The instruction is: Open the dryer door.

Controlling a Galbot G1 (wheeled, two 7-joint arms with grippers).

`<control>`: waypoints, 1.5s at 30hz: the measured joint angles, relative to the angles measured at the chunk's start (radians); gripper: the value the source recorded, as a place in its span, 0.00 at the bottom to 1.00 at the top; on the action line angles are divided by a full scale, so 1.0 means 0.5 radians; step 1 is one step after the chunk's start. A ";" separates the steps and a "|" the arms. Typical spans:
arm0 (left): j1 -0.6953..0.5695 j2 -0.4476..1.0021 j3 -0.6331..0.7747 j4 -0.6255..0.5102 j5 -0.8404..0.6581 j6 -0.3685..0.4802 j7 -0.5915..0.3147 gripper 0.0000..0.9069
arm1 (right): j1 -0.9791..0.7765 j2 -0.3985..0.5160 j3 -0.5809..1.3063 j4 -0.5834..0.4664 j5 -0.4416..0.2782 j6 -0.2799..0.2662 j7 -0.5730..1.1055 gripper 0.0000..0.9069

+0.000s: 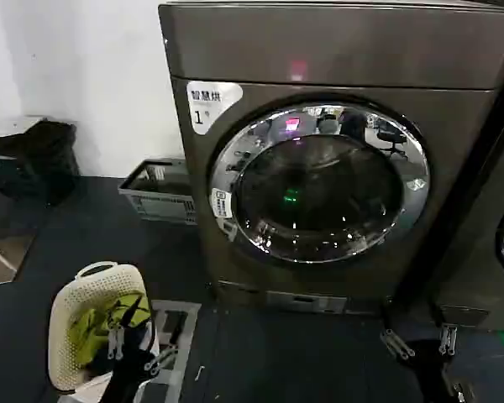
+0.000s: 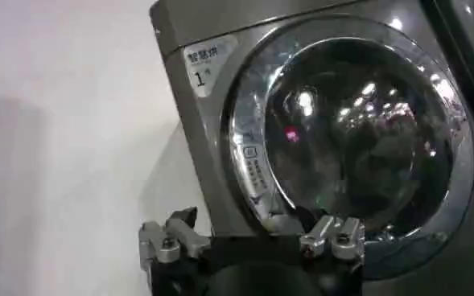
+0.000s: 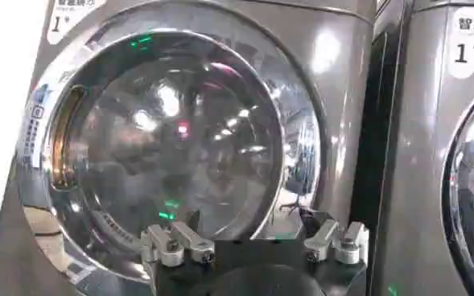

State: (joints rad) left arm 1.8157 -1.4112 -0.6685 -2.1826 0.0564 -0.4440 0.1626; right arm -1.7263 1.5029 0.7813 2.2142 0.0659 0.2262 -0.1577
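The dryer [image 1: 336, 50] is a grey-bronze front loader with a white sticker marked "1" [image 1: 212, 102] and a small red light [image 1: 297, 69]. Its dryer door [image 1: 319, 185], dark glass in a wide chrome ring, lies flush against the front. Low on the left, my left gripper [image 1: 139, 346] hangs open over the floor, well short of the machine. My right gripper [image 1: 421, 342] is open too, low on the right near the dryer's base. The left wrist view has the left gripper [image 2: 251, 235] empty before the door [image 2: 357, 153]. The right gripper [image 3: 257, 241] is empty facing the door [image 3: 172, 137].
A white laundry basket [image 1: 63, 315] holding yellow-green cloth stands on the dark floor beside my left gripper. A grey crate [image 1: 161, 191] sits against the wall left of the dryer, with a black bin [image 1: 34, 159] farther left. A neighbouring machine [image 1: 487, 243] adjoins on the right.
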 joint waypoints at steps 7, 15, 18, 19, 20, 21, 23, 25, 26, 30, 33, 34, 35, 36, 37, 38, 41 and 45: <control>-0.001 0.009 0.000 0.000 0.000 0.000 0.003 1.00 | 0.046 -0.084 -0.002 -0.001 0.021 -0.076 -0.001 1.00; 0.005 0.019 -0.009 -0.007 0.000 -0.001 0.003 1.00 | 0.132 -0.265 -0.047 -0.019 0.133 -0.153 0.006 1.00; 0.005 0.014 -0.008 -0.008 0.003 -0.002 0.005 1.00 | 0.175 -0.352 -0.078 -0.038 0.157 -0.172 0.010 1.00; 0.004 0.012 -0.007 -0.008 0.004 -0.002 0.006 1.00 | 0.189 -0.384 -0.090 -0.046 0.164 -0.178 0.010 1.00; 0.004 0.012 -0.006 -0.008 0.005 -0.001 0.007 1.00 | 0.202 -0.410 -0.099 -0.051 0.172 -0.183 0.011 1.00; 0.004 0.012 -0.006 -0.008 0.005 -0.002 0.008 1.00 | 0.218 -0.445 -0.113 -0.058 0.187 -0.195 0.012 1.00; 0.005 0.012 -0.005 -0.009 0.005 -0.002 0.011 1.00 | 0.250 -0.502 -0.137 -0.073 0.200 -0.208 0.013 1.00; 0.008 0.013 -0.006 -0.010 0.005 -0.002 0.012 1.00 | 0.289 -0.554 -0.166 -0.091 0.206 -0.220 0.015 1.00; 0.009 0.013 -0.006 -0.011 0.005 -0.002 0.012 1.00 | 0.311 -0.577 -0.179 -0.096 0.209 -0.228 0.017 1.00; 0.015 0.013 -0.013 -0.016 0.004 -0.001 0.013 1.00 | 0.410 -0.661 -0.238 -0.125 0.256 -0.276 0.028 1.00; 0.017 0.013 -0.019 -0.019 0.004 -0.001 0.013 1.00 | 0.501 -0.721 -0.287 -0.154 0.288 -0.296 0.028 1.00; 0.018 0.014 -0.020 -0.021 0.004 -0.001 0.014 1.00 | 0.527 -0.738 -0.301 -0.163 0.311 -0.303 0.027 1.00; 0.018 0.013 -0.022 -0.024 0.004 -0.001 0.015 1.00 | 0.560 -0.761 -0.315 -0.173 0.343 -0.311 0.025 1.00; 0.019 0.012 -0.024 -0.025 0.004 0.000 0.015 1.00 | 0.588 -0.780 -0.329 -0.182 0.364 -0.311 0.020 1.00; 0.019 0.012 -0.025 -0.025 0.004 0.000 0.016 1.00 | 0.614 -0.799 -0.343 -0.189 0.384 -0.311 0.015 1.00; 0.019 0.011 -0.027 -0.026 0.004 0.000 0.016 1.00 | 0.642 -0.824 -0.360 -0.202 0.409 -0.311 0.009 1.00; 0.020 0.005 -0.032 -0.027 0.004 0.000 0.016 1.00 | 0.716 -0.888 -0.405 -0.227 0.473 -0.310 0.000 1.00; 0.020 0.002 -0.033 -0.030 0.004 0.000 0.022 1.00 | 0.811 -0.981 -0.474 -0.263 0.554 -0.308 -0.013 1.00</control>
State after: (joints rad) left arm 1.8257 -1.4100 -0.6852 -2.1974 0.0584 -0.4438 0.1736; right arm -1.3209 1.0126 0.5445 2.0826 0.3428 0.0724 -0.1639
